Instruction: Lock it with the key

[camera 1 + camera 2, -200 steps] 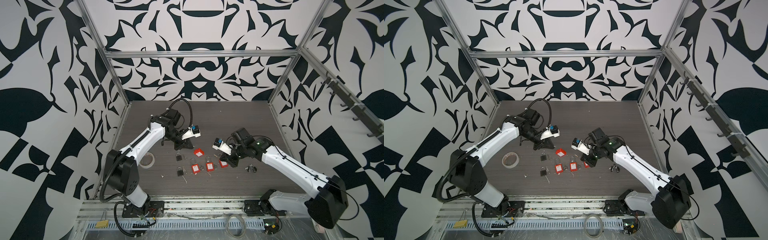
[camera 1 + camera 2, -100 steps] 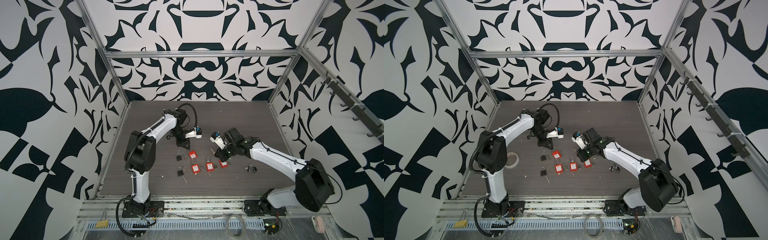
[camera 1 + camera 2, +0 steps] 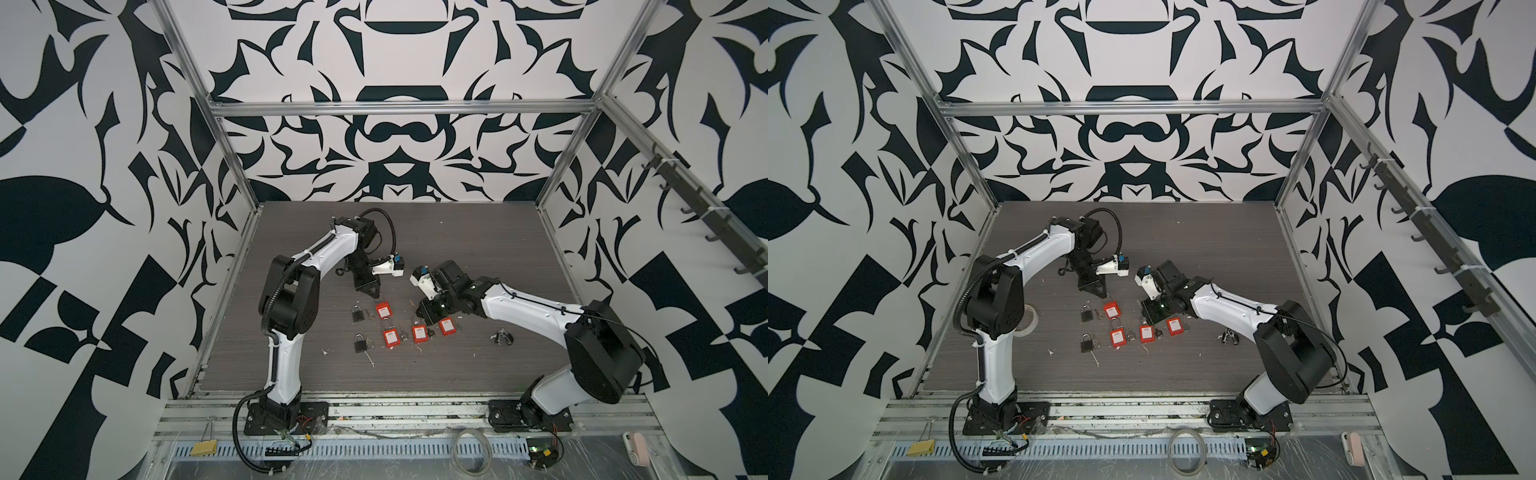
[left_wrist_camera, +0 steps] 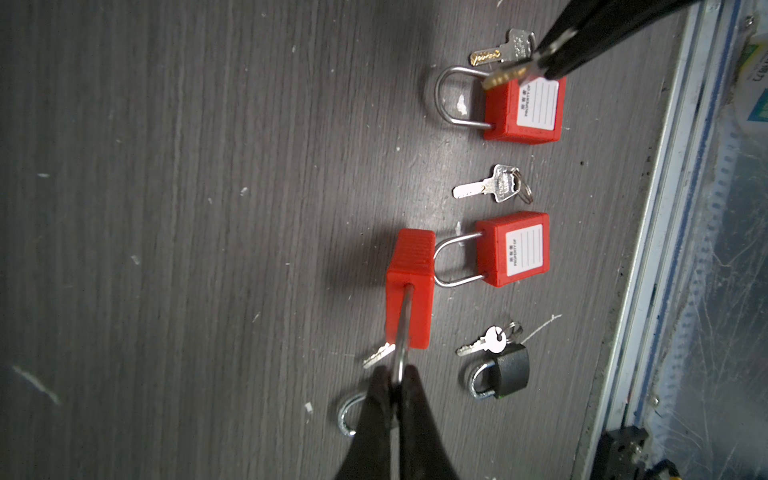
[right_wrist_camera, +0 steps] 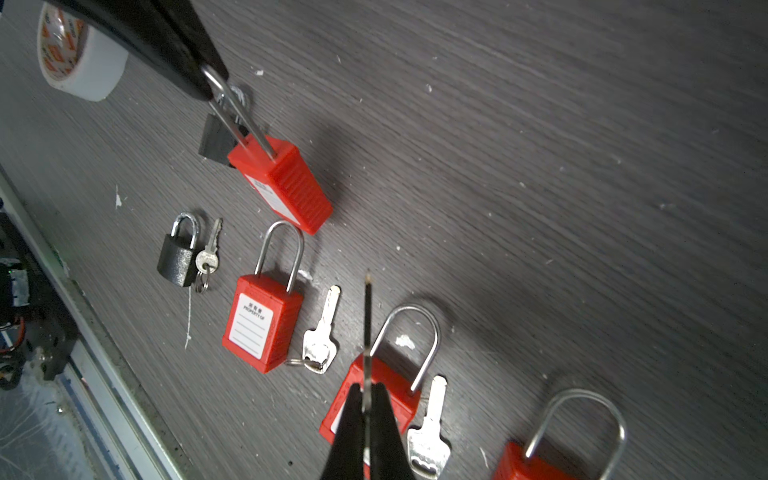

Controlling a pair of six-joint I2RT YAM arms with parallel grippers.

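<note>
Both top views: just below mid-frame on the dark wood-grain table (image 3: 457,232), the left gripper (image 3: 372,293) points down at a boxy red padlock (image 3: 383,310). To its right, the right gripper (image 3: 427,321) dips over a row of red locks (image 3: 419,333).

Left wrist view: slim black jaws are pressed onto the padlock's curved steel shackle (image 4: 404,328), its ribbed plastic body dangling (table contact unclear).

Right wrist view: the right gripper (image 5: 365,401) pinches a thin flat key (image 5: 367,320), seen edge-on, above another red lock (image 5: 395,392).

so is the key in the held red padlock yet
Out: the right pincer grips the key well apart from the red padlock that the left pincer holds by its shackle.
</note>
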